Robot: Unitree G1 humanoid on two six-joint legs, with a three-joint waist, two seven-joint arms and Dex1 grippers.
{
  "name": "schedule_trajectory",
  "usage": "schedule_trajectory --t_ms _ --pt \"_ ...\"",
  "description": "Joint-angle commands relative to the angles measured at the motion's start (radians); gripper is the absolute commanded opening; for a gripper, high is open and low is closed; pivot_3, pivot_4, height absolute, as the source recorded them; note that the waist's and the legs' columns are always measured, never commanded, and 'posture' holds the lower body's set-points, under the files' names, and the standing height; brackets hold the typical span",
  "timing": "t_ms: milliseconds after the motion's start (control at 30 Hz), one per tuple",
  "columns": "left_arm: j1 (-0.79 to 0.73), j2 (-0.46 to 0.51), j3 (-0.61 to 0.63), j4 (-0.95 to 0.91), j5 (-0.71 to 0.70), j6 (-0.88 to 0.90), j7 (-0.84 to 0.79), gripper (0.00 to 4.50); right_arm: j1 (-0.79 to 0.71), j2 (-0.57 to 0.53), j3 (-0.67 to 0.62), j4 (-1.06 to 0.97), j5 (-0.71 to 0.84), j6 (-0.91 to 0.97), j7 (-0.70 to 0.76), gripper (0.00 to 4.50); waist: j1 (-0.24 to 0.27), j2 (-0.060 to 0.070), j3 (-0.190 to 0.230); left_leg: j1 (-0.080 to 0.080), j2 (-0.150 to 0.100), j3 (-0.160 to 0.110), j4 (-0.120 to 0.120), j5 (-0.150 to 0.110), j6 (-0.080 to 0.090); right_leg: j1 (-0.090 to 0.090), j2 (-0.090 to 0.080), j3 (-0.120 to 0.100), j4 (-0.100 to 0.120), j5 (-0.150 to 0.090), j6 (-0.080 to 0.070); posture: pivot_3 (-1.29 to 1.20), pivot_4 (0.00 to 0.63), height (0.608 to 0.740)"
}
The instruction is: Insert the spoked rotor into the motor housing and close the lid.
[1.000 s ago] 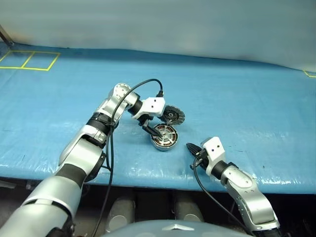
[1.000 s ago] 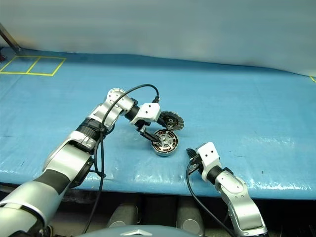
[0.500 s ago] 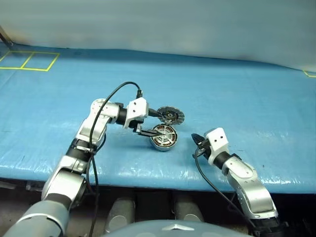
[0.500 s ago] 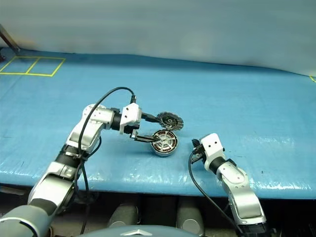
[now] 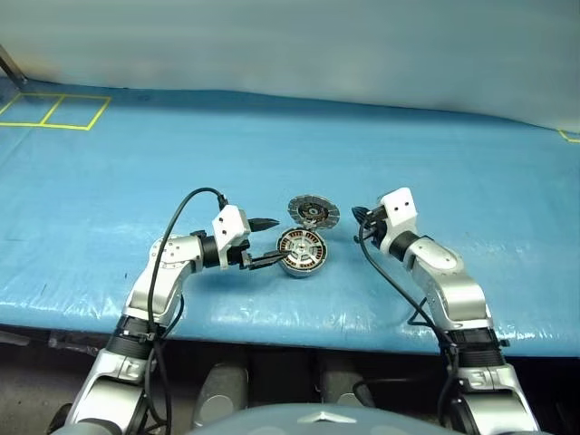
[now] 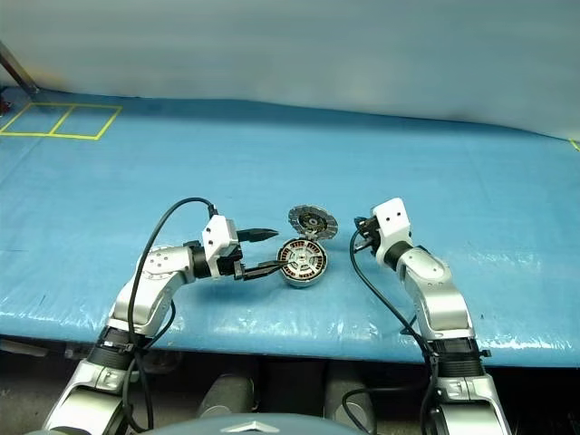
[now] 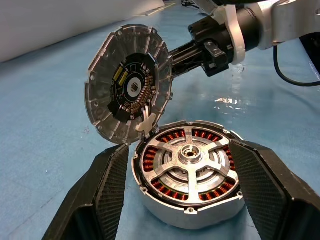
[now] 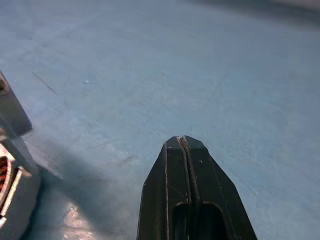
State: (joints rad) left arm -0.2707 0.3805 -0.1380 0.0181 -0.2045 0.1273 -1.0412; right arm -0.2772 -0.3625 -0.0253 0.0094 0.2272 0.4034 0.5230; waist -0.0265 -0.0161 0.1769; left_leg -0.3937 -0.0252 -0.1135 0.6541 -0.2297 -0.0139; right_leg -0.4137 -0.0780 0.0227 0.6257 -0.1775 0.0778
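The motor housing is seen resting on the blue table cover, near its front edge, with its copper-brown windings showing around the rim. The spoked rotor is lying seated inside the housing, its silver hub and broad spokes facing up. The lid is being held tilted up on edge at the far side of the housing, attached there by a small pale hinge piece, with its inner face and dark centre turned toward the left wrist camera. The left gripper is being held level just beside the housing, its two black fingers spread wide on either side of the housing, and whether they are touching it cannot be told. The right gripper is being held just beside the raised lid on the opposite side, its fingers pressed together with nothing between them.
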Motion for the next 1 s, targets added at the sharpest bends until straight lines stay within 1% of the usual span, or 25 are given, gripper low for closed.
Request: schedule_trajectory --t_ms 33,233,433,533,633,833,1000 --pt "0.031 0.005 0.018 -0.007 -0.046 -0.038 -0.016 3.46 -0.077 0.0 -0.037 0.028 0.068 -0.016 0.064 0.0 -0.002 0.0 0.0 0.0 0.0 0.001 0.0 0.0 0.0 0.0 0.0 0.0 0.0 0.0 0.0 0.0 0.15 0.74" --pt "0.097 -0.004 0.027 0.053 -0.068 -0.124 -0.019 3.46 -0.186 0.006 -0.008 0.119 0.114 -0.008 0.178 0.0 -0.005 0.0 0.0 0.0 0.0 0.0 0.0 0.0 0.0 0.0 0.0 0.0 0.0 0.0 0.0 0.0 0.15 0.74" --pt "0.133 0.004 0.052 0.052 -0.117 -0.193 -0.045 3.46 -0.217 -0.001 0.047 0.118 0.114 0.015 0.266 0.0 -0.005 0.0 0.0 0.0 0.0 0.0 -0.001 0.0 0.0 -0.001 0.0 0.0 0.0 0.0 0.0 0.0 0.15 0.74" --pt "0.143 0.015 0.058 0.051 -0.131 -0.237 -0.074 3.46 -0.203 -0.003 0.06 0.086 0.118 0.028 0.286 0.0 -0.006 0.001 0.0 0.0 0.0 0.0 -0.001 0.0 0.0 -0.001 0.0 0.0 0.0 0.0 -0.001 0.0 0.15 0.74" --pt "0.15 0.021 0.059 0.048 -0.137 -0.244 -0.074 3.46 -0.165 -0.006 0.076 0.018 0.122 0.045 0.296 0.0 -0.005 0.001 0.0 0.0 0.0 0.0 -0.001 0.0 0.0 -0.001 0.0 0.0 0.0 0.0 -0.001 0.0 0.15 0.74" --pt "0.169 0.034 0.061 0.022 -0.165 -0.211 -0.085 3.46 -0.057 -0.019 0.122 -0.118 0.119 0.069 0.301 0.0 -0.005 0.001 0.0 0.0 0.0 0.0 -0.003 0.0 0.0 -0.002 0.0 0.0 0.0 -0.001 -0.002 0.0 0.15 0.74" --pt "0.175 0.053 0.067 0.008 -0.177 -0.195 -0.085 3.46 0.008 -0.028 0.165 -0.144 0.083 0.06 0.281 0.0 -0.005 0.001 0.0 0.001 0.0 0.0 -0.003 0.0 0.0 -0.002 0.0 0.0 0.0 -0.001 -0.002 0.0 0.15 0.74"
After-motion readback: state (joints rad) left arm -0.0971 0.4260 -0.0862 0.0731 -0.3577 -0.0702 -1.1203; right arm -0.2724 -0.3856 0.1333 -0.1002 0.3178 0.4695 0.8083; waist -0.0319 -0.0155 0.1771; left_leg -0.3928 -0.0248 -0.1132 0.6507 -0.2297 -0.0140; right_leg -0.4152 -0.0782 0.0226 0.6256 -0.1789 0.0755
